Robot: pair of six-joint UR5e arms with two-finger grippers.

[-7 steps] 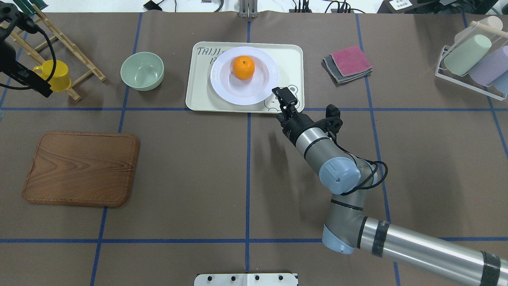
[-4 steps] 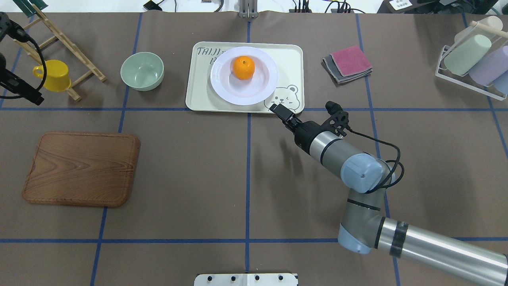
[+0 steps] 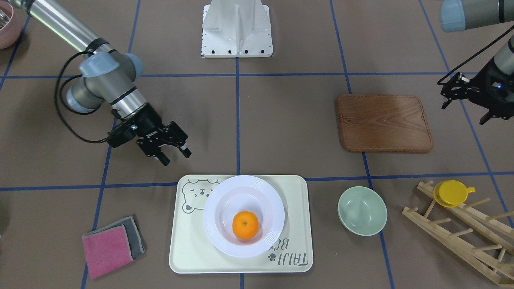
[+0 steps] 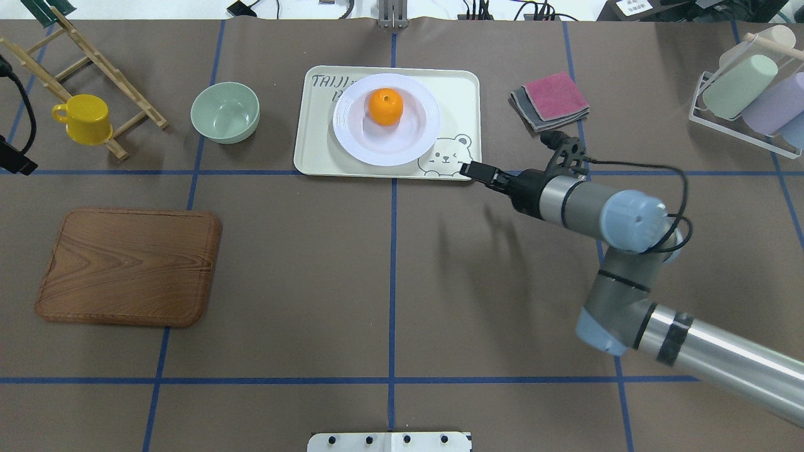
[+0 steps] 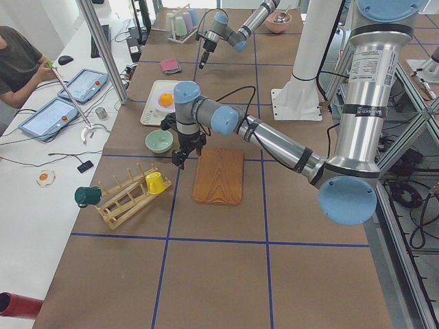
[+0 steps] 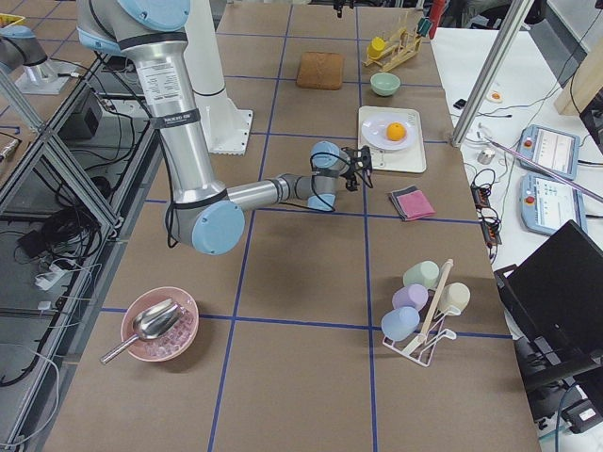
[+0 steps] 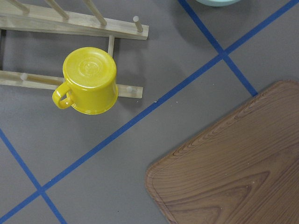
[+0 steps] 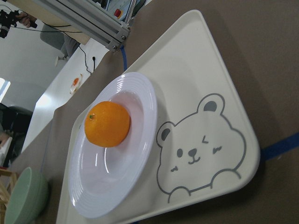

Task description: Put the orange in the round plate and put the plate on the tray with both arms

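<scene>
The orange [image 4: 385, 106] [image 3: 245, 224] [image 8: 107, 123] lies in the white round plate [image 4: 352, 141] [image 3: 213, 200] [image 8: 93, 186]. The plate stands on the cream bear tray [image 4: 458, 94] [image 3: 188, 249] [image 8: 210, 70]. My right gripper [image 4: 470, 168] [image 3: 176, 157] hovers just off the tray's bear corner, open and holding nothing. My left gripper [image 3: 462, 113] is far off, past the outer end of the wooden board [image 3: 383, 122], and it looks open and empty. The overhead view catches only its tip [image 4: 16, 164] at the left edge. No fingers show in either wrist view.
A pale green bowl [image 4: 225, 112] sits left of the tray. A yellow cup [image 4: 85, 119] [image 7: 91, 79] hangs on a wooden rack [image 4: 94, 56] at the far left. Folded pink and grey cloths [image 4: 551, 100] lie right of the tray, and a rack of cups [image 4: 747, 94] stands far right.
My right gripper has drawn back from the plate's rim and swung right, off the tray. My left gripper has slid further left, almost out of the overhead view.
</scene>
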